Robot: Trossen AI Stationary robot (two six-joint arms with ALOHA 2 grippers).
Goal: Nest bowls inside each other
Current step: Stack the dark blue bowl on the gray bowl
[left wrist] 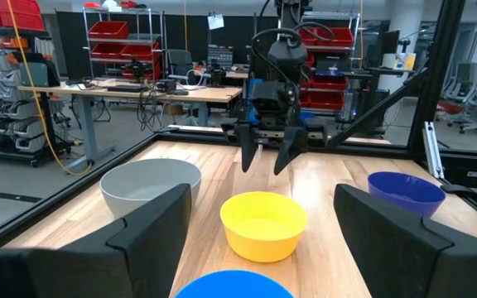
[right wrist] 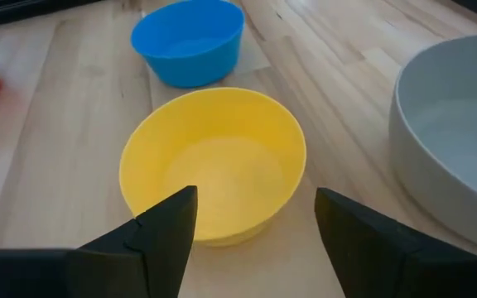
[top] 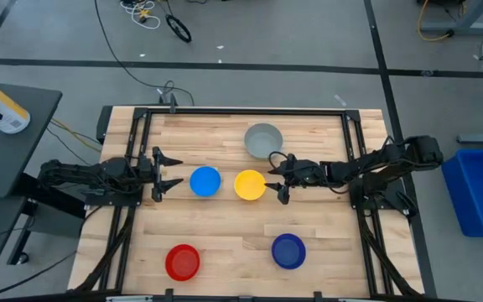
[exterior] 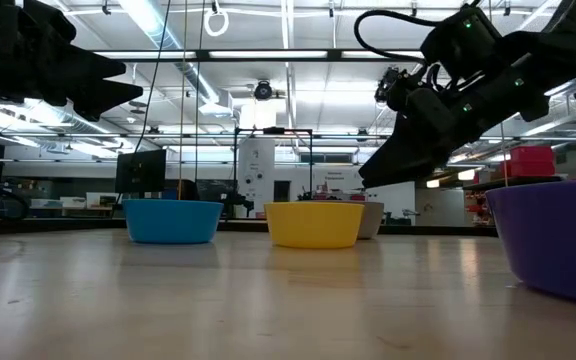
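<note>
Grey bowl: largest of the set, just off to one side of my right gripper and a little behind its tips, standing alone. Yellow bowl: directly ahead of the right gripper, whose spread, empty fingers sit above its near rim. Being round, it has no long axis; only the rim wall between the fingers matters. Light blue bowl: beyond the yellow one on the same line, just in front of my left gripper, likewise spread and empty. Dark blue bowl and red bowl: well apart from both grippers. Nothing nested yet.
</note>
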